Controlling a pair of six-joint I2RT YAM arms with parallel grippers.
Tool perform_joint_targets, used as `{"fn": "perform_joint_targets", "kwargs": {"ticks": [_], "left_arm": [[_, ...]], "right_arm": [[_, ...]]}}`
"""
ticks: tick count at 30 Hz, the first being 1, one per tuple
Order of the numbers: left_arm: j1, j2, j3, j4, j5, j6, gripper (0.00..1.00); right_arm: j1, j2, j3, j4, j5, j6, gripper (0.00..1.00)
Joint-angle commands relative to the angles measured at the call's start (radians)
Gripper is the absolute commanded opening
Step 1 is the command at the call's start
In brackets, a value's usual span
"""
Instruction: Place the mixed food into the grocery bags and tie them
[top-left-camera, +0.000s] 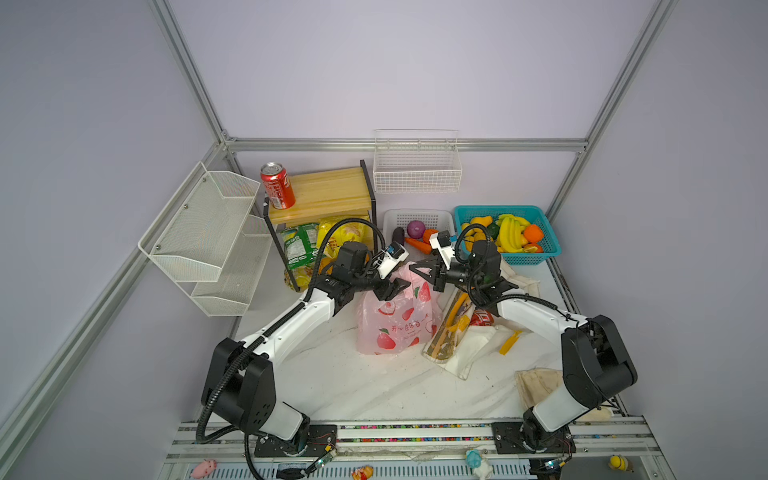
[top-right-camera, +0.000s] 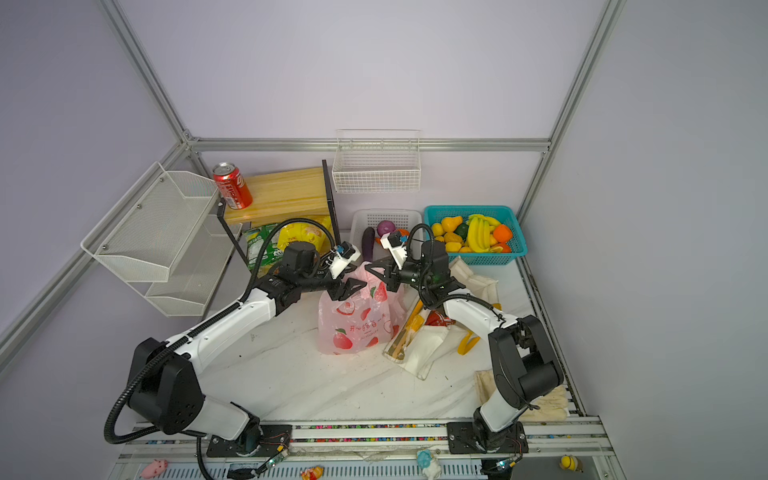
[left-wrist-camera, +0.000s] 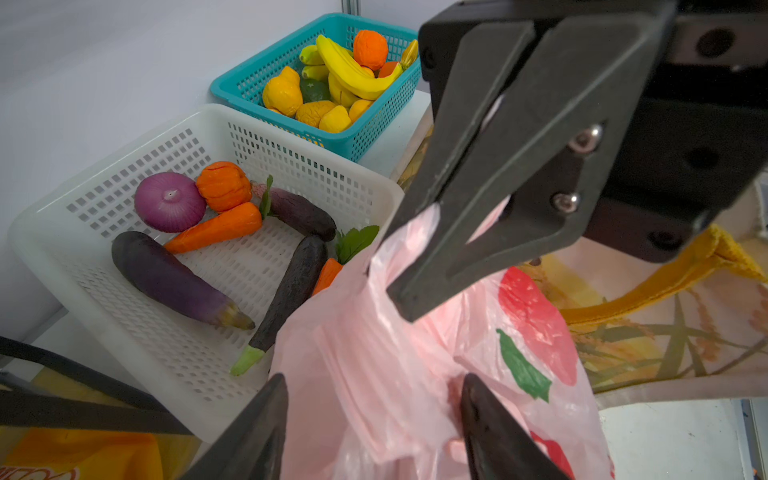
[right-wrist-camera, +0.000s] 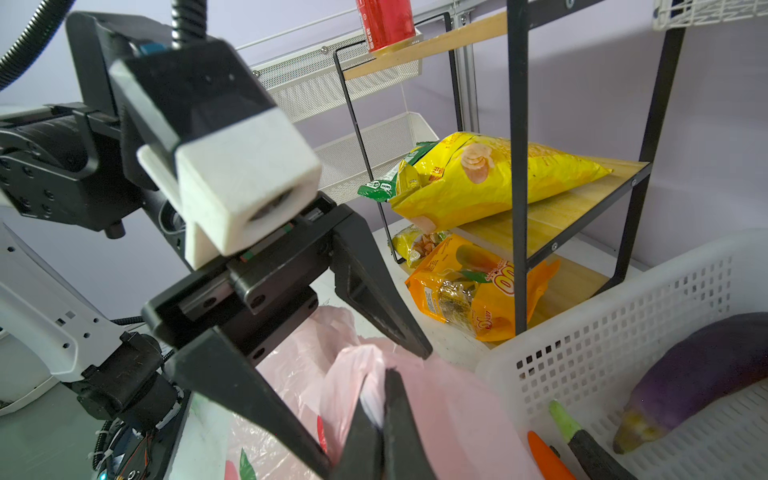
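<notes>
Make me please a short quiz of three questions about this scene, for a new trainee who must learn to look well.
1. True or false: the red cola can is already inside the pink bag.
2. The left gripper straddles the pink bag's top, open. The right gripper is: A) open and empty; B) shut on the pink bag; C) shut on the cola can.
3. Fill in: the purple onion lies in the ___ basket.
Key: 1 false, it stands on the wooden shelf; 2 B; 3 white basket.
</notes>
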Motion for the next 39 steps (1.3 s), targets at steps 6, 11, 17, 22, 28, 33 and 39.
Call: {"fn": "perform_joint_targets", "kwargs": {"ticks": [6, 11, 17, 22, 28, 33, 39], "left_arm": [[0.004, 0.017, 0.099, 0.019, 0.045, 0.023, 0.41], [0.005, 0.009, 0.074, 0.033, 0.029, 0.05, 0.28], [0.005, -0.009, 0.051, 0.055, 0.024, 0.099, 0.0], [0.007, -0.03, 0.038, 0.022, 0.047, 0.191, 0.0], [0.021, -0.067, 0.01, 0.028, 0.106, 0.264, 0.0], [0.021, -0.075, 0.0, 0.033, 0.14, 0.315, 0.0], [0.021, -0.073, -0.005, 0.035, 0.158, 0.354, 0.0]], "right_arm": [[0.004, -0.021, 0.012, 0.069, -0.033, 0.011, 0.0], [0.004, -0.028, 0.003, 0.088, -0.034, 0.01, 0.0], [0.004, -0.026, 0.001, 0.063, -0.038, -0.041, 0.03], [0.002, -0.05, 0.028, -0.142, 0.021, -0.253, 0.36], [0.003, -0.084, 0.006, -0.25, 0.089, -0.493, 0.55], [0.003, -0.055, 0.034, -0.266, 0.028, -0.557, 0.64], [0.009, -0.028, 0.04, -0.236, -0.026, -0.582, 0.65]]}}
